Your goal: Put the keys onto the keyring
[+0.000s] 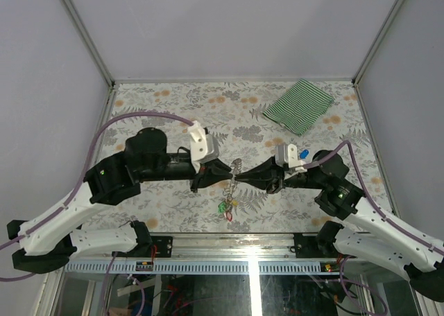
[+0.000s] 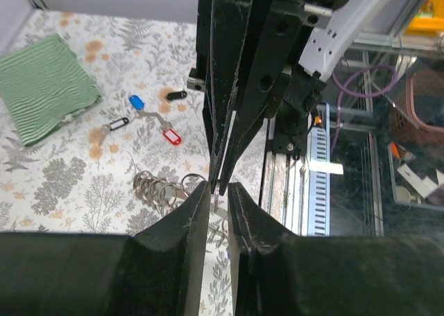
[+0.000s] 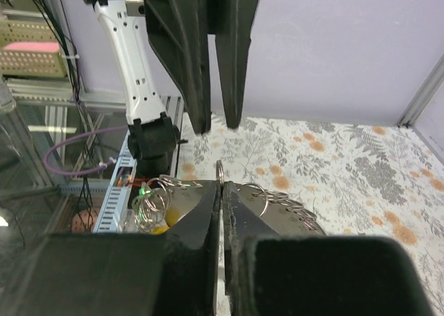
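The right gripper (image 3: 220, 184) has its jaws pressed together on a thin loop of the keyring (image 1: 234, 174), which hangs between the two grippers above the middle of the table (image 1: 173, 101). The left gripper (image 2: 218, 191) faces it tip to tip with its jaws a narrow slit apart. In the right wrist view its fingertips (image 3: 201, 125) stand just above the pinched loop without touching it. The ring's coiled links trail toward the near edge, where green, yellow and red keys (image 1: 225, 206) cluster, seemingly strung on it. More keys lie loose on the table beyond the right arm: a blue one (image 2: 137, 102), a red one (image 2: 172, 137) and two black ones, near each other. A striped cloth (image 1: 300, 104) lies at the far right, well apart.
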